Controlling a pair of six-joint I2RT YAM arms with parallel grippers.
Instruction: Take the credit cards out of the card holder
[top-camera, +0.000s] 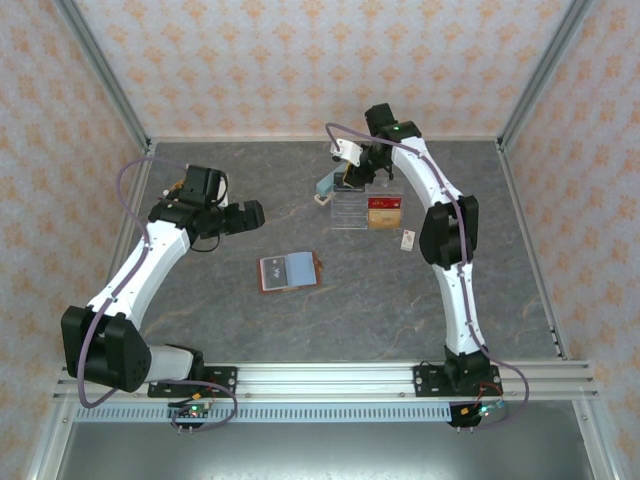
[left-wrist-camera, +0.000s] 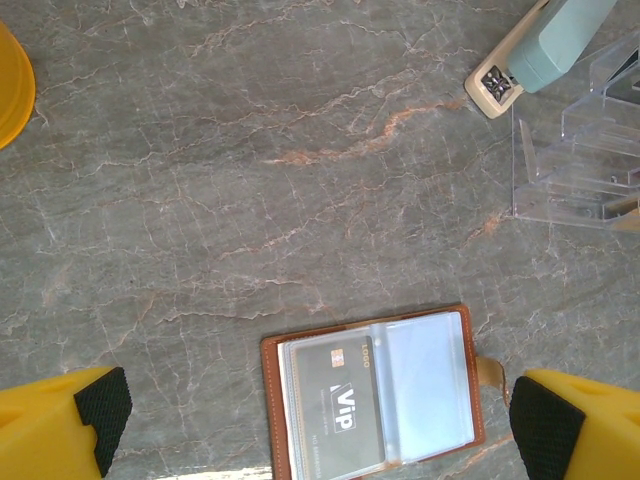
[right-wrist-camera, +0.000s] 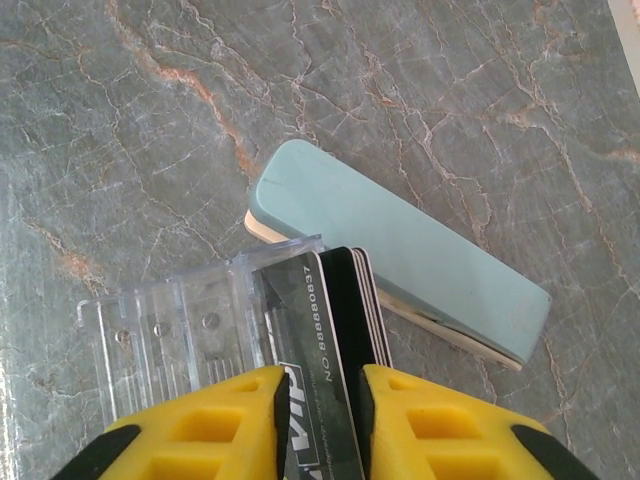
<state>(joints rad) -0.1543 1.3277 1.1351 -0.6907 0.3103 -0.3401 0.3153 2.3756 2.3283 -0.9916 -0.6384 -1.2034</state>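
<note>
Right gripper (right-wrist-camera: 320, 400): my yellow fingers (right-wrist-camera: 200, 430) are a little apart and opening, over a thin stack of dark cards (right-wrist-camera: 335, 320).
Cards vs fingers: the stack shows between the fingers at the bottom middle of the right wrist view. Its top edge sits over the clear organiser (right-wrist-camera: 170, 330), just beside the light blue block (right-wrist-camera: 400, 250).
Card long axis: bottom to top of that frame, leaning slightly left (white number printed along the edge).
Left gripper (left-wrist-camera: 325, 425): spread wide, black pads (left-wrist-camera: 103, 405) in the bottom corners, holding nothing.
Card holder (left-wrist-camera: 370, 395): bottom centre of the left wrist view, between my pads in the picture, lying open and flat on the table (left-wrist-camera: 250, 180).
Look and feel: brown leather rim, clear plastic sleeves, a dark Vip card (left-wrist-camera: 340, 410) in the left sleeve. The table is grey marble with rusty veins.
Holder long axis: left to right in the top view (top-camera: 290, 270), slightly tilted.
</note>
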